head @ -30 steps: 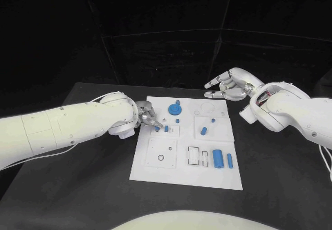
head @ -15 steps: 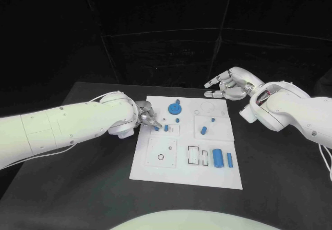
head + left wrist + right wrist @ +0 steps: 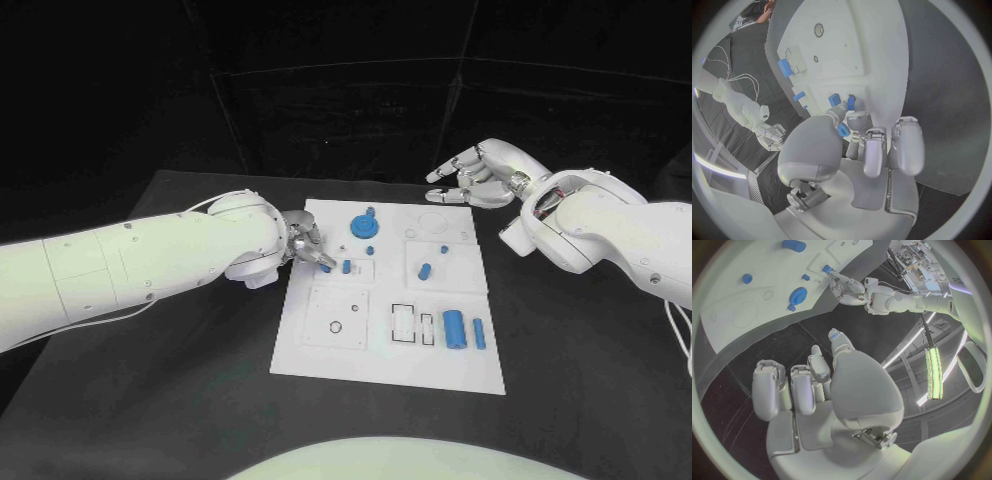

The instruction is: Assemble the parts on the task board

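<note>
The white task board lies in the middle of the black table. My left hand is at the board's left edge and pinches a small blue part between thumb and finger, low over the board. That part sits right beside a blue peg standing in the board. My right hand hovers above the board's far right corner, fingers loosely apart and holding nothing. On the board I also see a round blue disc, a blue peg, a blue cylinder and a thin blue bar.
Two rectangular slots and a small black ring mark the near half of the board. Bare black tabletop surrounds the board. My left forearm stretches over the table's left side.
</note>
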